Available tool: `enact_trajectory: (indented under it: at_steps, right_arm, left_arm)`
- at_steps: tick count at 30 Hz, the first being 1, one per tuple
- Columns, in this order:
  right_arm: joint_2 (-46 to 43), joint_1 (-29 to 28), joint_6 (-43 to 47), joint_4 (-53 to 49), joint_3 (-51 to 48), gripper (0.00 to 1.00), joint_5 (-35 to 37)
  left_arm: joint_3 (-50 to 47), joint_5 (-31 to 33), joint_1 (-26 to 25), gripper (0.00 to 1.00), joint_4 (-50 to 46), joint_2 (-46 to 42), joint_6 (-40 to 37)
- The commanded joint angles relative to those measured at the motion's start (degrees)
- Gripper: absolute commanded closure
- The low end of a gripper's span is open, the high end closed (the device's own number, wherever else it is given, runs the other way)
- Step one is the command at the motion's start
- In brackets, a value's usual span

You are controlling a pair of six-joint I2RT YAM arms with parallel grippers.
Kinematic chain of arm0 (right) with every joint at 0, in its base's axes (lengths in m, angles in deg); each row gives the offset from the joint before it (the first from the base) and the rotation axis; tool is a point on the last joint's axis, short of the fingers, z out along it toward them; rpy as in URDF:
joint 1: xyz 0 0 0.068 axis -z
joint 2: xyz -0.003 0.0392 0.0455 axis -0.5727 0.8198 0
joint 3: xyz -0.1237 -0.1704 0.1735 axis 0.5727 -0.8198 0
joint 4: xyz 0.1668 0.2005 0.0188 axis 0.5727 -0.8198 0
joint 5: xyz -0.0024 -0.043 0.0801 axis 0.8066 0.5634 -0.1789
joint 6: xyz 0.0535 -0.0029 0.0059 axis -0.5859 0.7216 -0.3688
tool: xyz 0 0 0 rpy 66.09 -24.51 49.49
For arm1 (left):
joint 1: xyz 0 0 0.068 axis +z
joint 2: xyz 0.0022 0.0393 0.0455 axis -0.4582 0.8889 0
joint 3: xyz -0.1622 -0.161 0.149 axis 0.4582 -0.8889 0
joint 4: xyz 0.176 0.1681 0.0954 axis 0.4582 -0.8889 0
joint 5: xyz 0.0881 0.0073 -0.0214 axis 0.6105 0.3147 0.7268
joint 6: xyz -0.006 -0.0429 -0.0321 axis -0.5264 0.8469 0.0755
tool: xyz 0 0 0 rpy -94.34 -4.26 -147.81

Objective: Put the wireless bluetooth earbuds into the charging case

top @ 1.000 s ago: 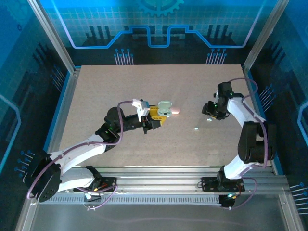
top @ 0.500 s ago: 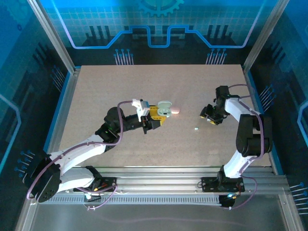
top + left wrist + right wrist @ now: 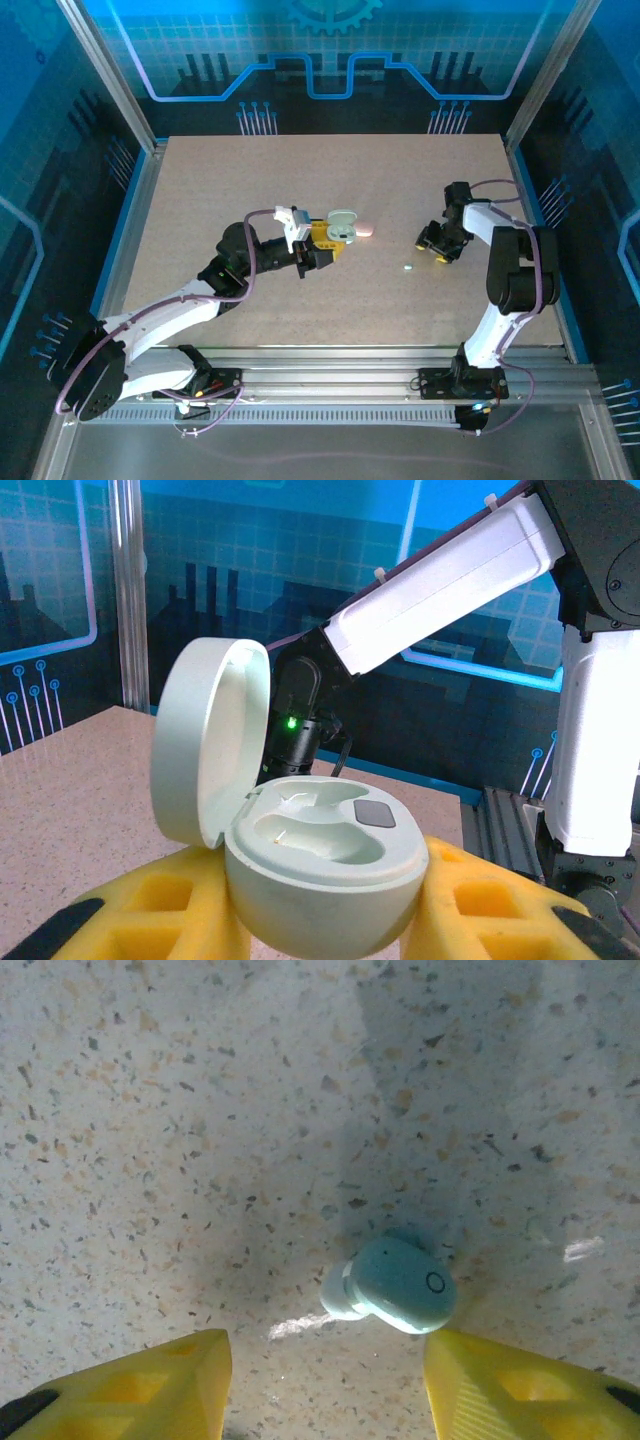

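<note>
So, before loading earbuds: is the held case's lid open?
Open: the lid of the charging case stands swung up on its hinge.

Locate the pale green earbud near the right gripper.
In the right wrist view, the earbud lies on the table between the right gripper's fingers, nearer the image-right one.

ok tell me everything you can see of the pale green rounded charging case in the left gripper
The pale green rounded charging case looks like smooth matte plastic. Its hinged lid stands open, swung up to one side. The base has a moulded recess with no earbud in it and a small dark grey patch at one end. It sits upright, clamped between the yellow padded fingers of the left gripper, which press on its two sides.
</note>
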Motion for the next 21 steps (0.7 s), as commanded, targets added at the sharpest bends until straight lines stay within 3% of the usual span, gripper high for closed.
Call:
enact_trajectory:
  at_steps: [1,21]
  right_arm:
    - [1.1,0.1,0.4,0.0,2.4,0.46,2.4]
    - [4.9,-0.6,5.7,-3.3,7.9,0.5,6.3]
  left_arm:
    - [0.4,0.5,-0.2,0.67,0.0,-1.1,-1.1]
    - [0.9,0.0,-0.2,0.67,0.6,0.4,-0.1]
